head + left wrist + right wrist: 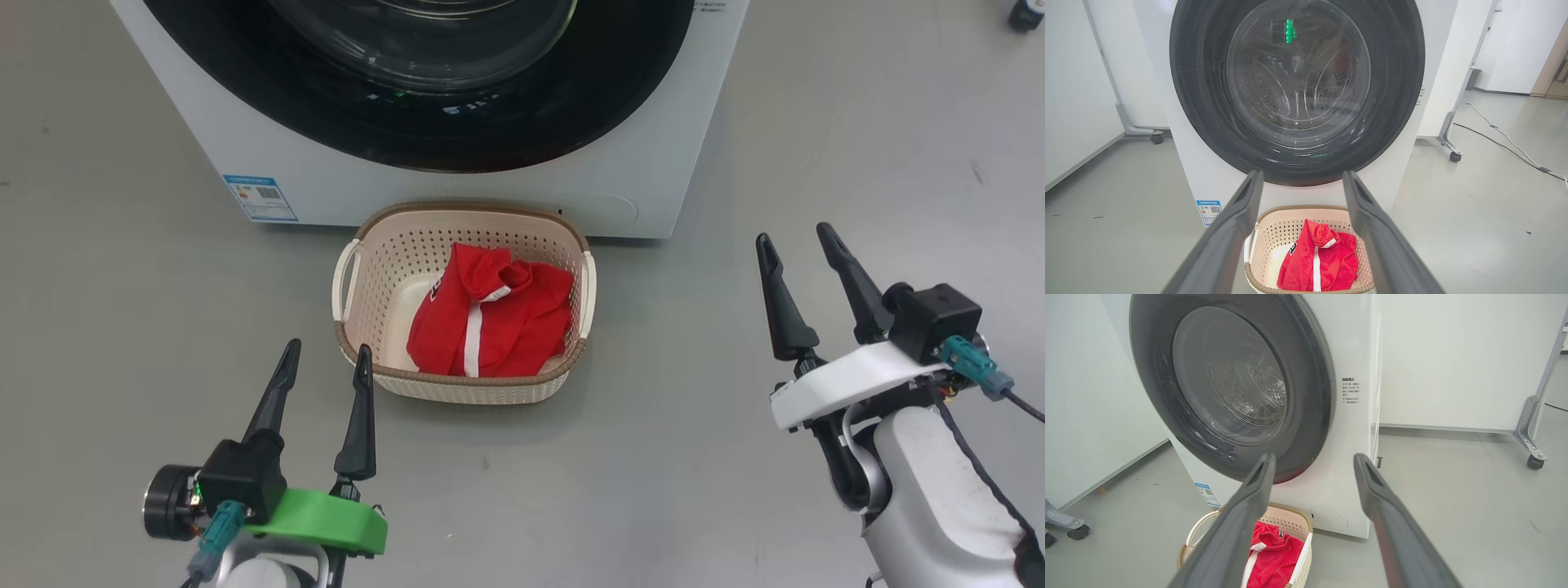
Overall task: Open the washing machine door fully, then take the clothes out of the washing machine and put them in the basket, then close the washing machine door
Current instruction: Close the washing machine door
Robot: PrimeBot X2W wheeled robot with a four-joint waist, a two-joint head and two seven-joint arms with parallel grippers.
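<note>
Left fingers [357, 425] and right fingers [784, 310] splayed empty over grey floor [122, 286], white wall panels [1077, 81] behind.

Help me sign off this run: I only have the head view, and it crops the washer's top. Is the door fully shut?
Observer: Yes. In the right wrist view the washing machine door lies flush on the washing machine front, with no gap visible.
Operator: Anything inside?
Observer: In the left wrist view a bare steel drum shows through the glass, with no red cloth.
Operator: What's to the machine's right?
Observer: A wheeled stand on the floor, apart from the machine.
</note>
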